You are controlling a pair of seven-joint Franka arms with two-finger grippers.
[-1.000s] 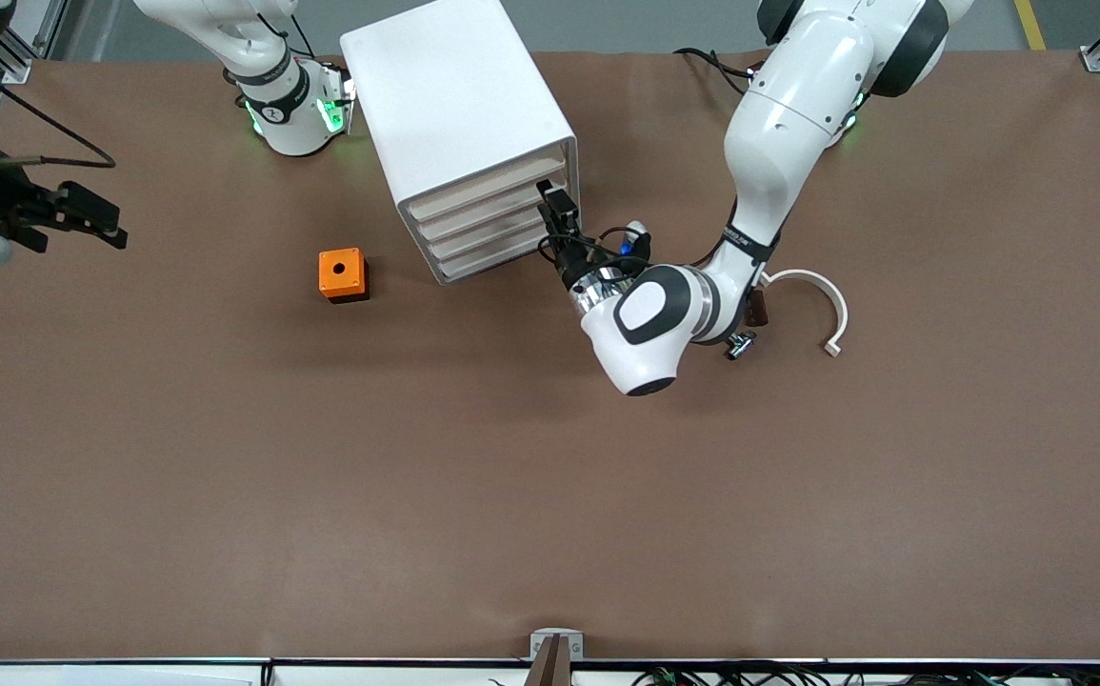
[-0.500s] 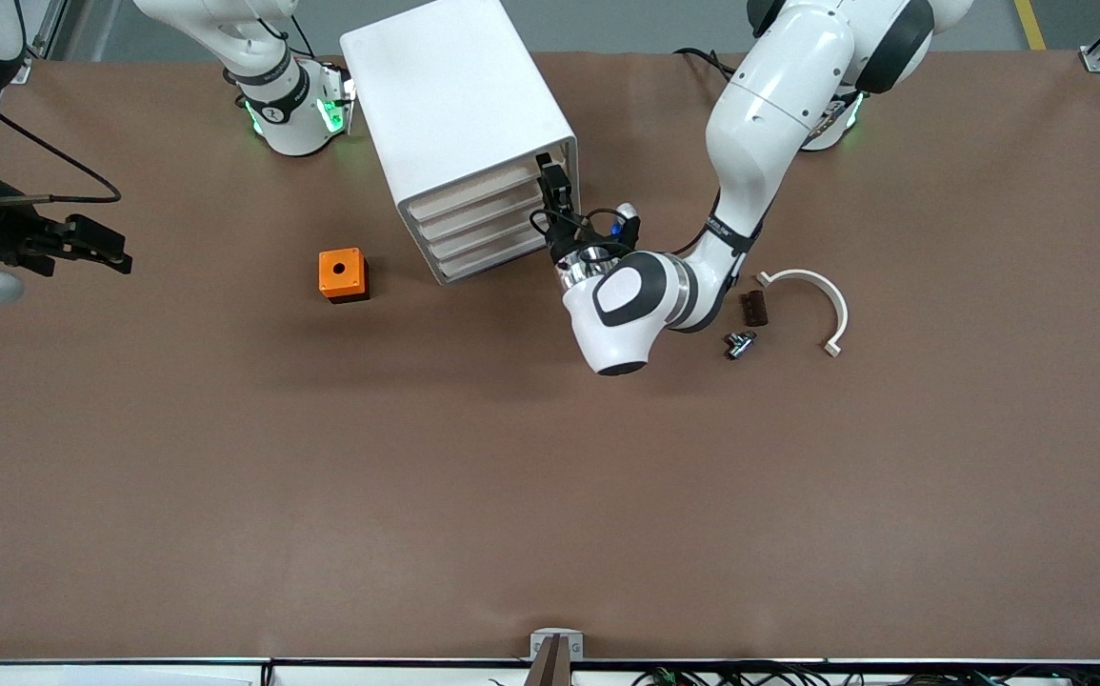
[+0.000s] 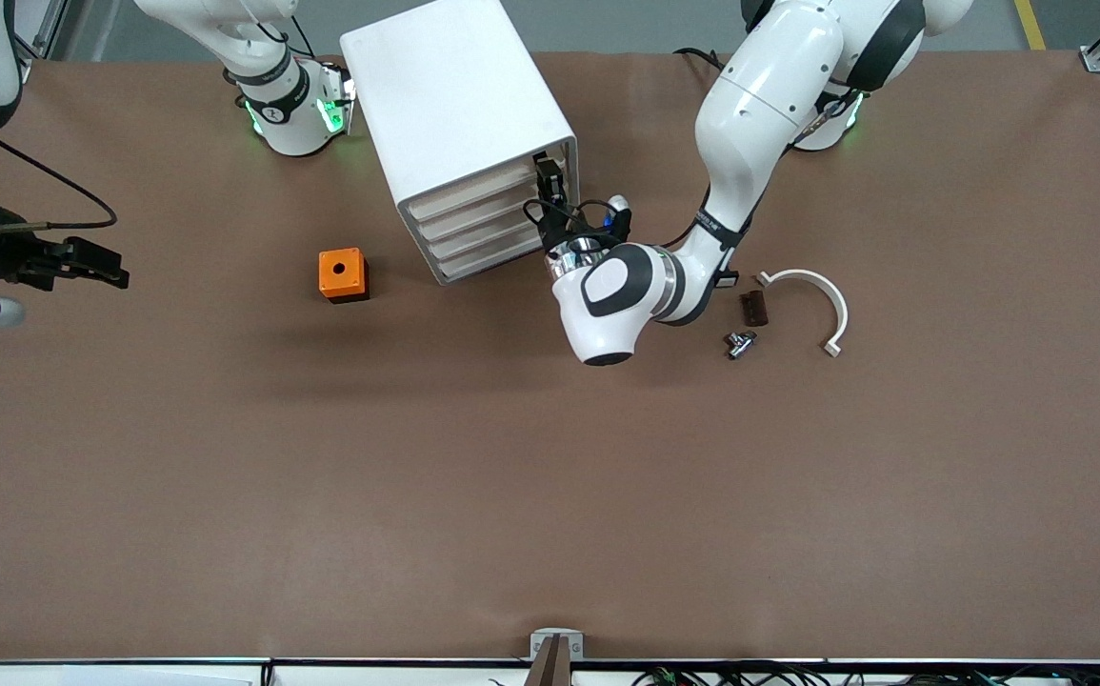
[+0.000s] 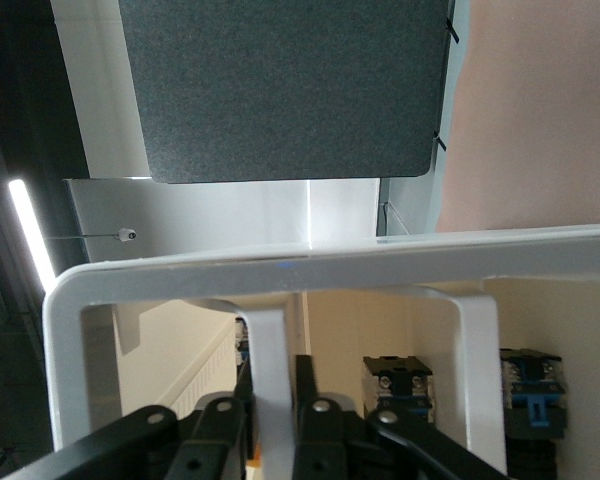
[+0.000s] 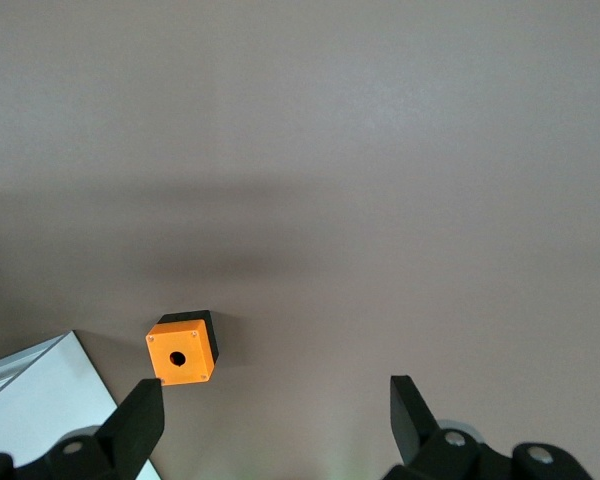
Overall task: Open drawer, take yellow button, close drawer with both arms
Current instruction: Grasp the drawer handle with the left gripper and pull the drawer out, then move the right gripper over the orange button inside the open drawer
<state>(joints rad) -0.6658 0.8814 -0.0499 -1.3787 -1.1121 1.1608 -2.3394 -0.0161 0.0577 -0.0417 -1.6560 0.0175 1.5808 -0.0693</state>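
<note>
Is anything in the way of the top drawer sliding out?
Nothing visible. The left gripper, jaws on the drawer handle, is all that's in front; the orange cube sits aside, toward the right arm's end.

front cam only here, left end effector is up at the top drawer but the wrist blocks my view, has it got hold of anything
Observer: Yes. In the left wrist view the left end effector is closed, with one finger on each side of a white upright bar on the front of the drawer.
Operator: anything visible inside it
Observer: Through the gap beside that bar, black parts with blue blocks sit inside. I cannot tell whether one of them is the button.
Operator: and the right one, open or shut
Observer: The right end effector is open and waits over bare table. The orange cube shows in its wrist view.
</note>
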